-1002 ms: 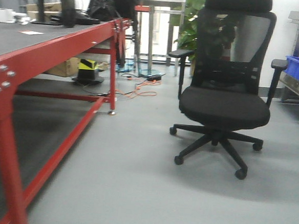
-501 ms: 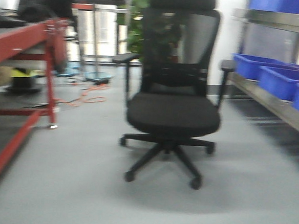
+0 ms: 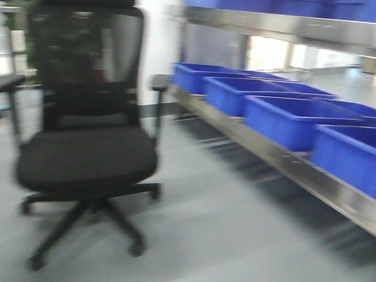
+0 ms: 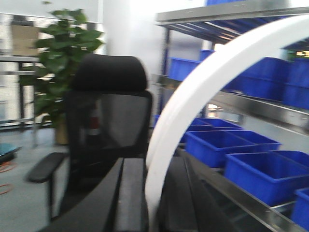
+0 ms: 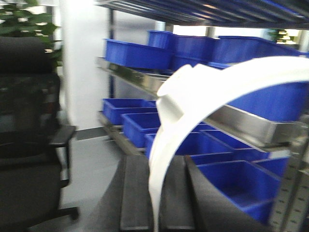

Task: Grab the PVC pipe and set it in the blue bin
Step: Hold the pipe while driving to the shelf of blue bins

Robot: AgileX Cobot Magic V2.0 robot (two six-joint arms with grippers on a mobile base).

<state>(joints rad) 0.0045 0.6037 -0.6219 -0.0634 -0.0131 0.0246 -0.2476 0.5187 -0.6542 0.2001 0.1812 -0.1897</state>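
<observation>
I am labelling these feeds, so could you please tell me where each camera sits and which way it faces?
Front view: on the robot, facing ahead across the floor at the office chair and blue bins; no robot body shows.
Left wrist: behind the left fingers, looking along them past the gripped PVC pipe to the chair.
Right wrist: behind the right fingers, likewise gripping white pipe, facing the shelf bins.
Shared: all three show chair and bins.

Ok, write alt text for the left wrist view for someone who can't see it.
The left gripper clamps a curved white PVC pipe that arcs up and to the right. Behind it stand a black office chair and a leafy plant, with blue bins on a steel shelf at frame right.
</observation>
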